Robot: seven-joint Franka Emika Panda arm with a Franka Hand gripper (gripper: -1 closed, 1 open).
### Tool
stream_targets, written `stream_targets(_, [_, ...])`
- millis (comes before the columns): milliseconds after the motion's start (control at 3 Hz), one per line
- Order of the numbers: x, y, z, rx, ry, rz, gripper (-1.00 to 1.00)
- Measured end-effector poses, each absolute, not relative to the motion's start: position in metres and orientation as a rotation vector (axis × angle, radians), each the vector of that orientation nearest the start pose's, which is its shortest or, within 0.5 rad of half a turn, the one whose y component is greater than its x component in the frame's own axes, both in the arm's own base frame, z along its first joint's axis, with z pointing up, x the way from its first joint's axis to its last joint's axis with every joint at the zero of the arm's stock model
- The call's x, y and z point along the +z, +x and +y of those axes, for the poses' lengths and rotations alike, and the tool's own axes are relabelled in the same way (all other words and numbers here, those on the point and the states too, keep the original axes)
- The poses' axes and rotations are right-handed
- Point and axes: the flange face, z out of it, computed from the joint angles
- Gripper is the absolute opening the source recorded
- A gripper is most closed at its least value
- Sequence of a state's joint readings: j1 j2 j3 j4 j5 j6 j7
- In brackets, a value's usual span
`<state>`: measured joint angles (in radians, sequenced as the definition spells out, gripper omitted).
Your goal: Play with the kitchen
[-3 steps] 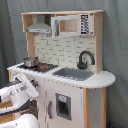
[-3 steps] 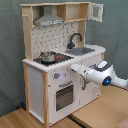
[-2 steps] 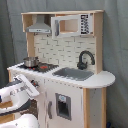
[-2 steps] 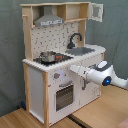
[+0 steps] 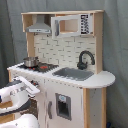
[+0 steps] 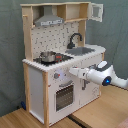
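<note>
The kitchen is stood upright on the tabletop, its oven door seemingly unopened, the pincer held at its knob panel, grip closed.

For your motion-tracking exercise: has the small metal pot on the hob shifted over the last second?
No. In both exterior views the pot sits on the same spot of the hob, beside the sink, as before.

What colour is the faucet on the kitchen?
Black. The faucet shows best in the first exterior view, curving over the grey sink.
</note>
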<state>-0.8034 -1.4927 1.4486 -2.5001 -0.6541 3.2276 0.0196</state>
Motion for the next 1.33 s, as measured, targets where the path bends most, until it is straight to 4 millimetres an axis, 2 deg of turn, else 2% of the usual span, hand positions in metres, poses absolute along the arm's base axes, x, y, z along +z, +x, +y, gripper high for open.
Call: stream_targets(1333, [0.3372,0.3451,0.3667,0.428,0.583,1.51,-1.0])
